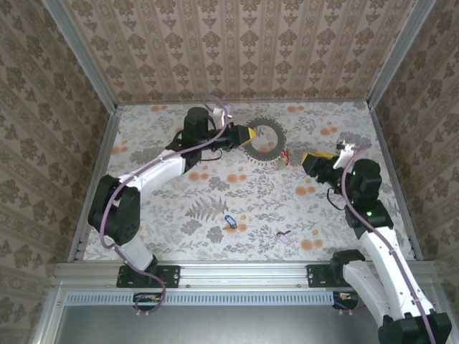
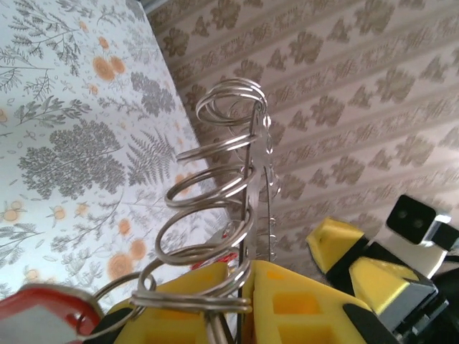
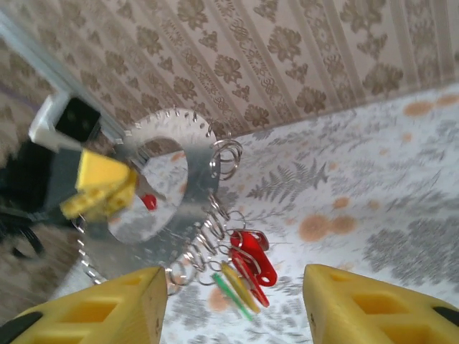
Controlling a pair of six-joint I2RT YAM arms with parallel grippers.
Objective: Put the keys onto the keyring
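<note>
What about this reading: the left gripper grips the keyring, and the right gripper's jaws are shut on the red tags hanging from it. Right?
Not quite. The left gripper does grip the keyring, but the right gripper has its jaws open, clear of the red tags hanging from it, as the right wrist view shows.

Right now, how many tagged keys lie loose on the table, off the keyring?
2 off the keyring: a blue-tagged key front centre, a purple-tagged key to its right. More may be hidden.
</note>
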